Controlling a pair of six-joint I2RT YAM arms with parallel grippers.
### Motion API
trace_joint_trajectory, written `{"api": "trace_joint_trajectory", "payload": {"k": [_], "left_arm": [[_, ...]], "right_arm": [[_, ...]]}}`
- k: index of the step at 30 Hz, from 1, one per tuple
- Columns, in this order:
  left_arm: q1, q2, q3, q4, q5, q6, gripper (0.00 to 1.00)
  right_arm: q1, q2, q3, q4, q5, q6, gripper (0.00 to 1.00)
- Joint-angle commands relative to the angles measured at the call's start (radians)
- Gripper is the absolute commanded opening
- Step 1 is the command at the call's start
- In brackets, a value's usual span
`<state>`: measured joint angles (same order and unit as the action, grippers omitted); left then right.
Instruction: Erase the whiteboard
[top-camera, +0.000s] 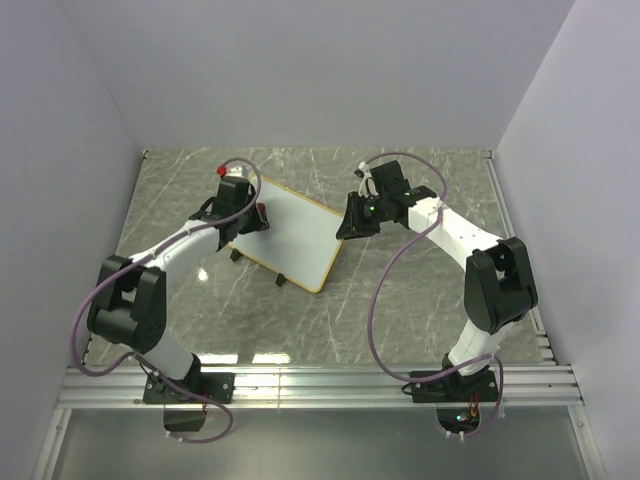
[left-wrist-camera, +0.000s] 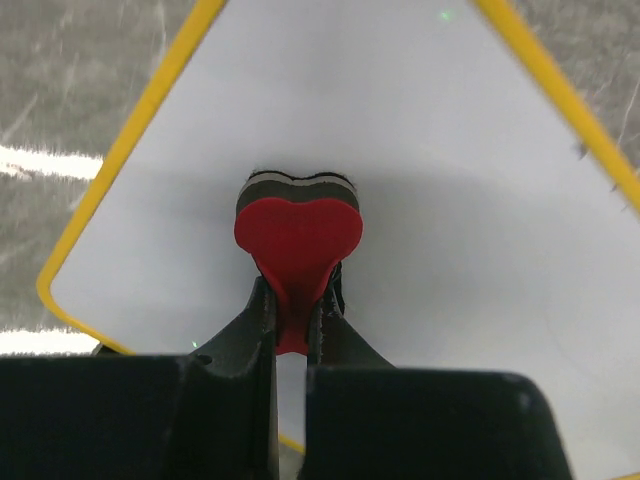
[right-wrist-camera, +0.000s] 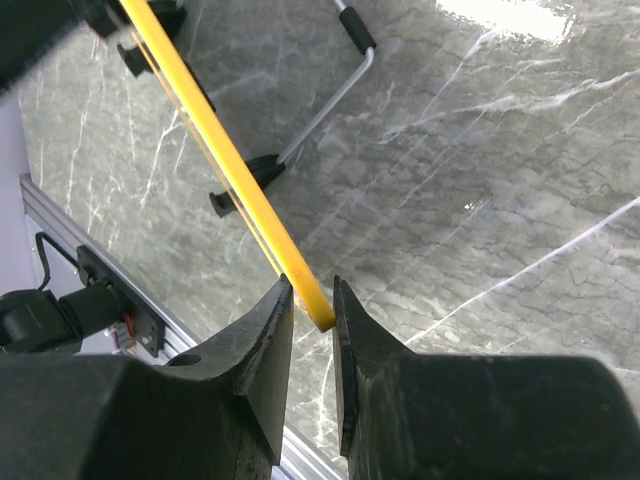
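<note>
Whiteboard (top-camera: 295, 235): one, with one red eraser (left-wrist-camera: 297, 235) against it.

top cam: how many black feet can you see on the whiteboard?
2. Both are on the near long edge of the whiteboard: the left foot under its left part, the right foot closer to the near corner. Any on the far edge would be hidden by the board.

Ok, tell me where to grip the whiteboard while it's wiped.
Grip the whiteboard by its thin yellow frame at the right edge, coming edge-on from the right: it stands tilted on feet, and the left pincer presses the eraser on its face.
</note>
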<state>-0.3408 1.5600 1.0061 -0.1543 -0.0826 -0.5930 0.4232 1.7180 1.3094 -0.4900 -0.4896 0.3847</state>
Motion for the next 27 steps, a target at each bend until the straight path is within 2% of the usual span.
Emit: {"api": "trace_joint_trajectory", "payload": {"k": [1, 9, 16, 20, 27], "left_arm": [[0.003, 0.051, 0.109, 0.029, 0.020, 0.041, 0.00], [0.003, 0.098, 0.218, -0.005, -0.003, 0.047, 0.00], [0.063, 0.120, 0.273, -0.030, -0.002, 0.070, 0.00], [0.075, 0.118, 0.256, -0.036, -0.006, 0.085, 0.00], [0.046, 0.065, 0.089, 0.030, 0.064, 0.022, 0.00]], "right_arm": [[0.012, 0.017, 0.013, -0.009, 0.063, -0.044, 0.00], [0.014, 0.018, 0.005, -0.002, 0.060, -0.047, 0.00], [0.012, 0.015, 0.004, -0.013, 0.069, -0.069, 0.00], [0.012, 0.012, 0.004, -0.013, 0.072, -0.073, 0.00], [0.012, 0.018, 0.014, -0.009, 0.069, -0.073, 0.00]]}}
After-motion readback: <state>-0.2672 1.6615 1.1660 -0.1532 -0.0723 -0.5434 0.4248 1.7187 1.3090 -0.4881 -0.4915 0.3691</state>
